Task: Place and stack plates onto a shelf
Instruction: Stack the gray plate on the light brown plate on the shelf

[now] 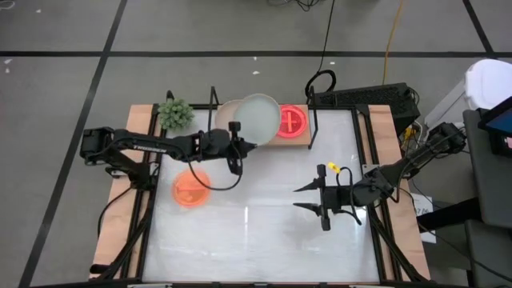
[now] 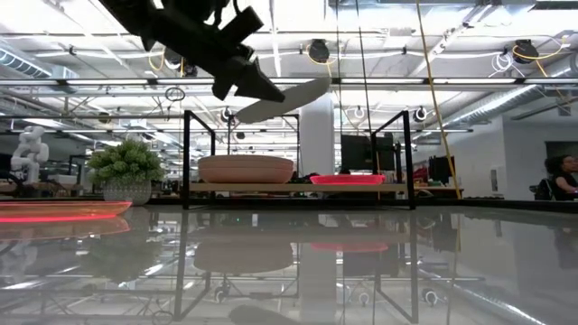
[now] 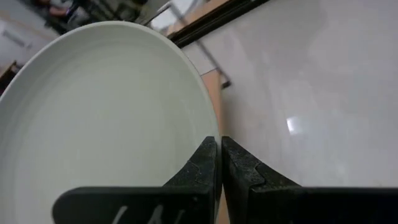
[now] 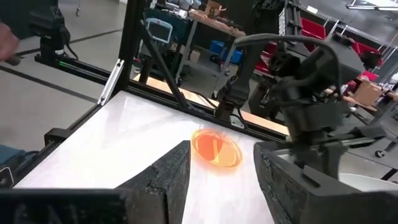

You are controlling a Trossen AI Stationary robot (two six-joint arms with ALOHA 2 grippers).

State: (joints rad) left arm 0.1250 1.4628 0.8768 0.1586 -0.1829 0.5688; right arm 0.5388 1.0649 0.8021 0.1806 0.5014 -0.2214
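My left gripper [image 1: 237, 146] is shut on a pale grey plate [image 1: 258, 118], which it holds in the air over the left part of the shelf [image 1: 304, 142]. In the low view this plate [image 2: 284, 97] hangs tilted above a beige plate stack [image 2: 246, 169] resting on the shelf board [image 2: 298, 187]. A hot pink plate [image 1: 293, 121] lies flat on the shelf's right part. An orange plate [image 1: 190, 189] lies flat on the table at the left. My right gripper [image 1: 306, 198] stands open over the table's right half, with nothing between its fingers [image 4: 168, 180]. My left gripper pinches the pale grey plate's rim [image 3: 213, 127] between its two fingers, on the plate's near-left edge. The fingers come from the table's left and slant a little downward. The plate is lifted clear and tilted, its right side raised, above the beige stack.
A small potted plant [image 1: 175, 114] stands just left of the shelf. The shelf's black wire ends [image 2: 187, 158] rise upright on both sides. Wooden strips [image 1: 382, 128] and black rails border the white tabletop. Open tabletop lies between the two grippers.
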